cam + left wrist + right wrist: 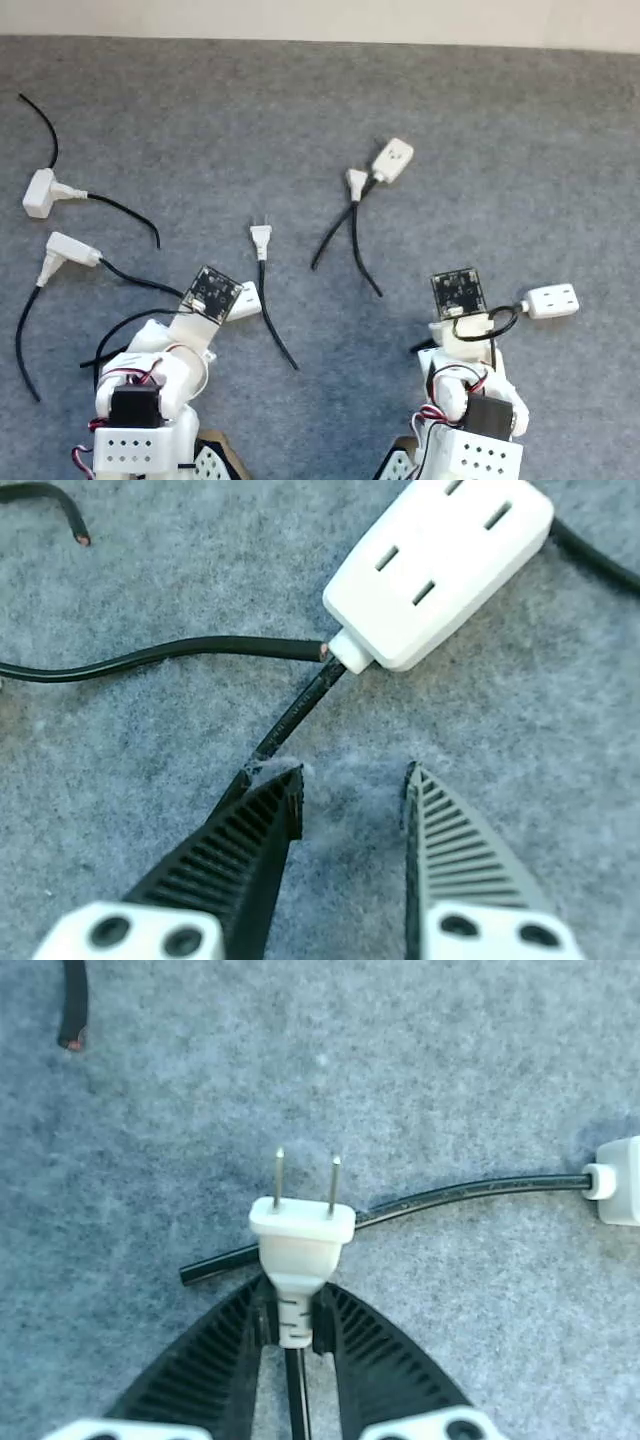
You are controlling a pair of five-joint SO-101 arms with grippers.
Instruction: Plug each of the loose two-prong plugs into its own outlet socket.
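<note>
My right gripper (297,1325) is shut on the neck of a white two-prong plug (300,1235), whose prongs point away from it, just above the grey mat. A white outlet socket (620,1180) lies off to one side with its black cord (470,1195) running behind the plug. My left gripper (350,780) is open over the mat, close to another white outlet socket (435,565) and its cord (295,715). In the high view that socket (243,300) lies beside the left arm (212,293), and a loose plug (260,238) lies just beyond it.
A third socket (392,160) with a plug (356,182) against it lies in the middle of the grey mat (500,150). Two more white socket-and-plug pairs (40,192) (70,248) lie at the far left. Black cords trail between them.
</note>
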